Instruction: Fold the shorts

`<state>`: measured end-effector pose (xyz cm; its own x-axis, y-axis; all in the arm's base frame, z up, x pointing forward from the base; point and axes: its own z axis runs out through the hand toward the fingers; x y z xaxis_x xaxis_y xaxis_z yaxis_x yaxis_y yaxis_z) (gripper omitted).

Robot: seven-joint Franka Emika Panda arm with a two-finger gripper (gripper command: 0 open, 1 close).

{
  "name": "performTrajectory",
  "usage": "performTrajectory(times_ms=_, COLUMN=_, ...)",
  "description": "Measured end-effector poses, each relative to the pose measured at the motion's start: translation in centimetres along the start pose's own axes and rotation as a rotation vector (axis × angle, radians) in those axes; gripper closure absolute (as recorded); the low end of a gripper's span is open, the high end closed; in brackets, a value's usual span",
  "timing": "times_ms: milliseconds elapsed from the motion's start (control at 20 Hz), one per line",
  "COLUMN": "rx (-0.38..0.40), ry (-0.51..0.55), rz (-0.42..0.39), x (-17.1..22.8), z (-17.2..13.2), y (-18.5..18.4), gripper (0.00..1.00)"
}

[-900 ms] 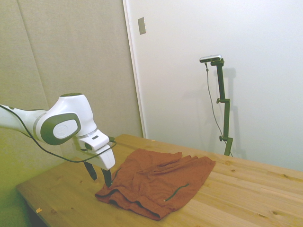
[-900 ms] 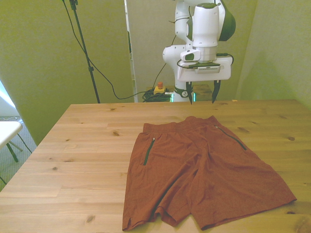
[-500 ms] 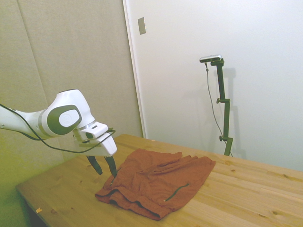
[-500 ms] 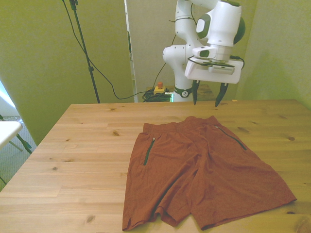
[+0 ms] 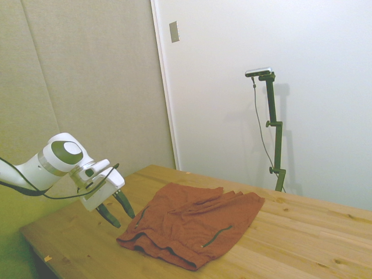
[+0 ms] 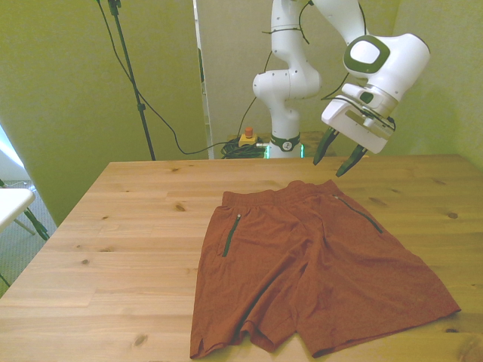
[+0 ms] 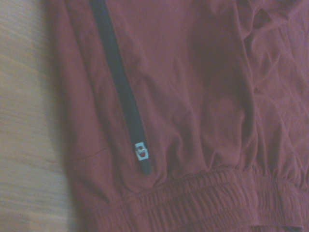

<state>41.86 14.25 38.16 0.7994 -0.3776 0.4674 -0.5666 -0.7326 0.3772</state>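
The shorts [image 6: 306, 275] lay spread flat on the wooden surface [image 6: 121, 249], waistband toward the robot's base and both legs reaching the near edge in the front view. The gripper [image 6: 339, 154] hung tilted in the air above the waistband corner on the front view's right, touching nothing, its fingers [image 6: 326, 146] wide apart and empty. Close up, the wrist view showed a dark pocket line [image 7: 120, 92] ending just beside the gathered waistband [image 7: 203, 200].
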Motion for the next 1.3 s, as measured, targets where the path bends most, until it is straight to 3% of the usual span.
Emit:
performTrajectory(times_ms=250, rx=-0.006, ry=0.006, rz=-0.061, x=-3.3, z=-0.1, y=-2.3, gripper=0.00)
performTrajectory(times_ms=550, rx=-0.031, ry=0.015, rz=-0.096, x=-4.1, z=1.2, y=-3.5, gripper=0.00)
performTrajectory(times_ms=800, rx=-0.082, ry=0.035, rz=-0.078, x=-3.7, z=2.9, y=-3.2, gripper=0.00)
performTrajectory(times_ms=850, rx=-0.092, ry=0.039, rz=-0.076, x=-3.6, z=3.1, y=-3.1, gripper=1.00)
performTrajectory(times_ms=1300, rx=-0.114, ry=0.038, rz=-0.065, x=-2.8, z=4.2, y=-2.9, gripper=1.00)
